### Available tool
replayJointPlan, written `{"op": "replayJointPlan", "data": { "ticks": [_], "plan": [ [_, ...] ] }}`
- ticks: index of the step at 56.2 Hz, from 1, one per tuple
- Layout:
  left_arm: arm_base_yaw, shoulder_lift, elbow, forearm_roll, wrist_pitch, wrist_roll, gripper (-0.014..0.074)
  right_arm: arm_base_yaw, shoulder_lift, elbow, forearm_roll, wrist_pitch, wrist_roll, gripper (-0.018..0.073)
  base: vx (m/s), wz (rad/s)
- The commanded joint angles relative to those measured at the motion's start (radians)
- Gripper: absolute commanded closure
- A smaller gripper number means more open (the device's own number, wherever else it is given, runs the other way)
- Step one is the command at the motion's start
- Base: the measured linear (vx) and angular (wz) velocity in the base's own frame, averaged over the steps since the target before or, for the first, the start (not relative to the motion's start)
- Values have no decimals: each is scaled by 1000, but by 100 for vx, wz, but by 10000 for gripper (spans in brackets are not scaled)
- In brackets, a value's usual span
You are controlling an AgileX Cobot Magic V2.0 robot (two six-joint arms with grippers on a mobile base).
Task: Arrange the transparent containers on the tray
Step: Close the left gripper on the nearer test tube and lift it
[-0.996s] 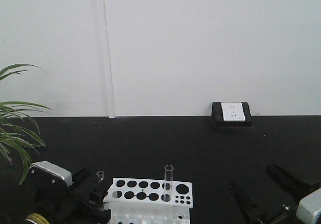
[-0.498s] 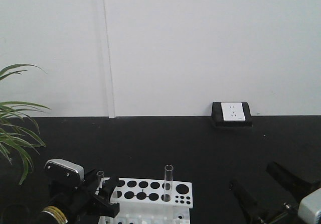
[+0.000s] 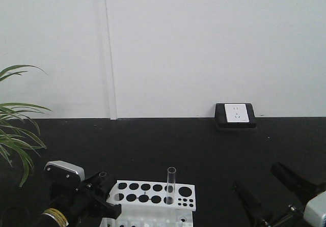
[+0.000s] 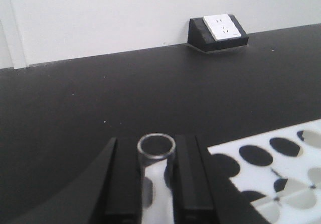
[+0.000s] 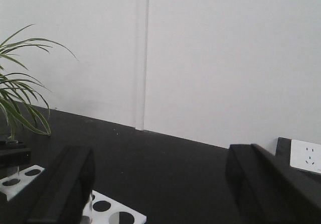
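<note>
Test tube (image 4: 152, 181) clenched in left gripper (image 4: 156, 153), edged right beside rack (image 3: 153, 192), now dipping; tray unseen; right gripper (image 5: 160, 184) spread, empty.

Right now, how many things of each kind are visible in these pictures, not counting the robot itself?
Glass test tubes: 2 (one in the left gripper, one standing in the white rack)
White rack: 1
Socket box: 1
Plant: 1
Total: 5
</note>
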Motion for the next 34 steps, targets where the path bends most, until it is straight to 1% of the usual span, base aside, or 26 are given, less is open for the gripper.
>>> {"op": "replayJointPlan", "data": {
  "ticks": [1,4,8,13,18,23,27,34],
  "plan": [
    [-5,-128,-25,-12,-97,-19,603,-1,-16,-29,7,-89,-13,-33,0,0],
    [-5,-188,-27,-8,-84,-19,602,-1,-16,-29,6,-85,-13,-33,0,0],
    [-5,-283,-47,-4,-19,-17,601,-1,-16,-29,0,-76,-9,-33,0,0],
    [-5,-406,-104,1,121,6,601,-1,-16,-47,-44,-40,-5,-33,0,0],
    [-5,-508,-192,36,288,39,601,-1,-4,-95,-116,14,0,-33,0,0],
    [-5,-581,-269,50,431,42,601,-1,36,-161,-189,29,53,-33,0,0],
    [-5,-622,-297,49,473,42,601,1,86,-208,-231,28,93,-33,0,0],
    [-5,-671,-298,48,488,42,601,1,205,-301,-282,9,168,-33,0,0]
  ]
}}
